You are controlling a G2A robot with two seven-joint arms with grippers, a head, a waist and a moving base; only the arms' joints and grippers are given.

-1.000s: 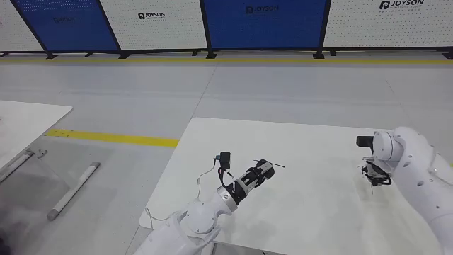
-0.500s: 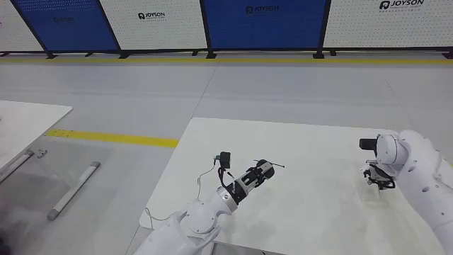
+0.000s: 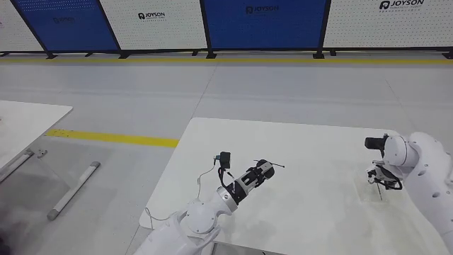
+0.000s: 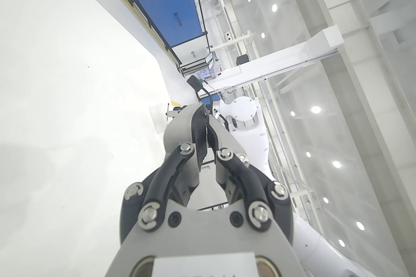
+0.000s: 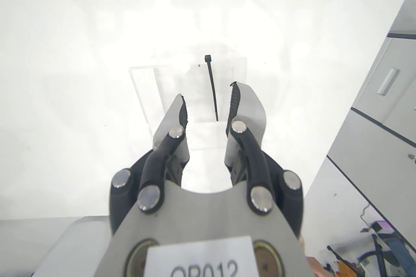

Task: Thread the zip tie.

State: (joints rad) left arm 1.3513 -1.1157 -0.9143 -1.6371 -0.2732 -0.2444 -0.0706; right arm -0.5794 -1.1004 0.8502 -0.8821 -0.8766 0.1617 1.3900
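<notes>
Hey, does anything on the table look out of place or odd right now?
Nothing stands out. The black zip tie rests straight and intact on the clear block, ahead of the open right gripper. The left gripper is shut on a thin black strip, likely another tie.

A thin black zip tie (image 5: 212, 90) is seen on a clear block (image 5: 144, 96) near the right edge of the table (image 3: 311, 149). It is straight, with a small square head at one end. Whether it is laid on the block or stuck inside it cannot be told. A second zip tie (image 3: 276, 163) is held in the tightly closed left gripper (image 3: 267, 166), nearer the left and front edges of the table. It is seen as a thin black line that sticks out past the gripper's tip.
</notes>
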